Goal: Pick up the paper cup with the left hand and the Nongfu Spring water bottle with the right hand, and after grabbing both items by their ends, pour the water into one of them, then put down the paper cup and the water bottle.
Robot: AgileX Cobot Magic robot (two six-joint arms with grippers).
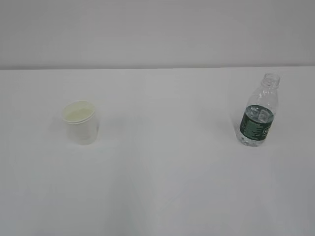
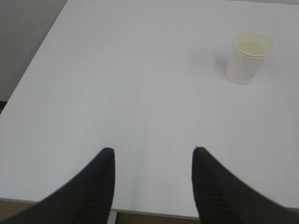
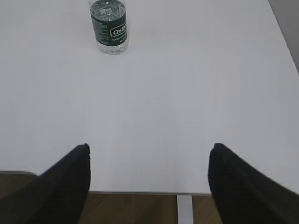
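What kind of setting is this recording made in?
Probably a lab or test bench: a bare white table against a plain wall, holding only a paper cup and a water bottle.

white table (image 1: 157, 187) – plain pale wall (image 1: 157, 29) behind it (brown wood floor (image 3: 135, 209) below its edge).

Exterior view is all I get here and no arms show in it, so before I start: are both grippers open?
Observer: Yes. The left gripper is open and empty, near the table's edge.
Operator: And the right?
Observer: The right gripper is open wider, also empty.
Operator: How do they line up?
Observer: The paper cup sits ahead and right of the left gripper; the water bottle sits ahead and left of the right one.
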